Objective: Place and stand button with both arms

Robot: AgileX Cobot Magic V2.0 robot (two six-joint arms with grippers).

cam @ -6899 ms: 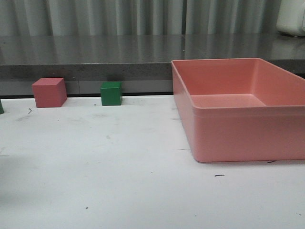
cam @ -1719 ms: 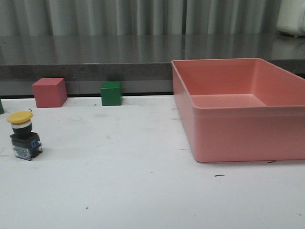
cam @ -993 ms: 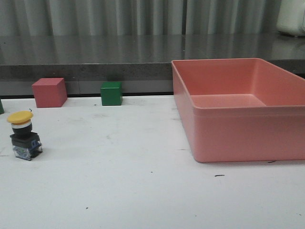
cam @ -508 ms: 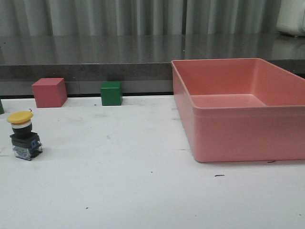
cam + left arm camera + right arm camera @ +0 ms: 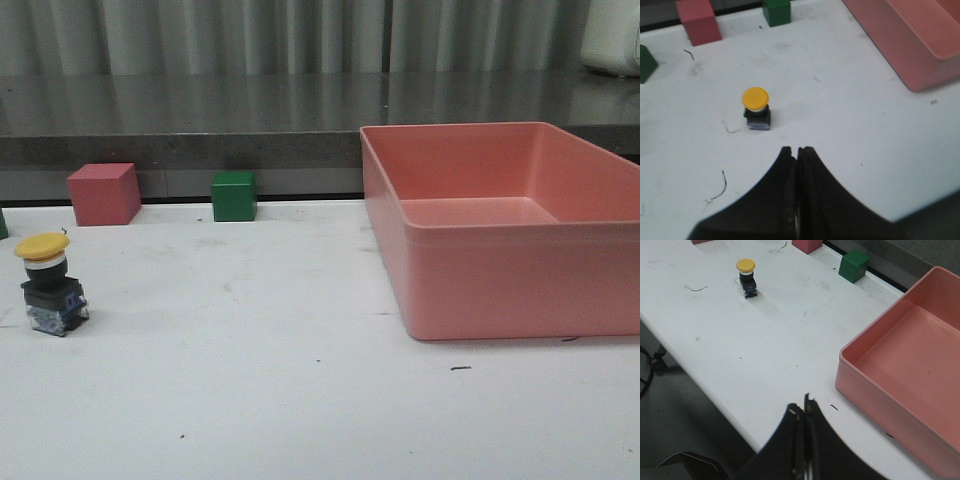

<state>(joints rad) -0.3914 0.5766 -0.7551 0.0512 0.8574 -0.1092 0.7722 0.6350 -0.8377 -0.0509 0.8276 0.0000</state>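
The button (image 5: 48, 283) stands upright on the white table at the far left, yellow cap up on a black neck and dark blocky base. It also shows in the left wrist view (image 5: 757, 108) and in the right wrist view (image 5: 746, 277). My left gripper (image 5: 796, 149) is shut and empty, a short way from the button. My right gripper (image 5: 805, 405) is shut and empty, near the table's front edge and far from the button. Neither arm shows in the front view.
A large pink bin (image 5: 505, 228) stands at the right. A pink cube (image 5: 103, 193) and a green cube (image 5: 233, 195) sit along the back edge. Another green block (image 5: 646, 62) lies at the far left. The table's front edge (image 5: 705, 390) drops off near my right gripper.
The button was not on the table 6.9 s ago; it has stood at the far left since 1.7 s ago. Nothing on the table has moved over the last second.
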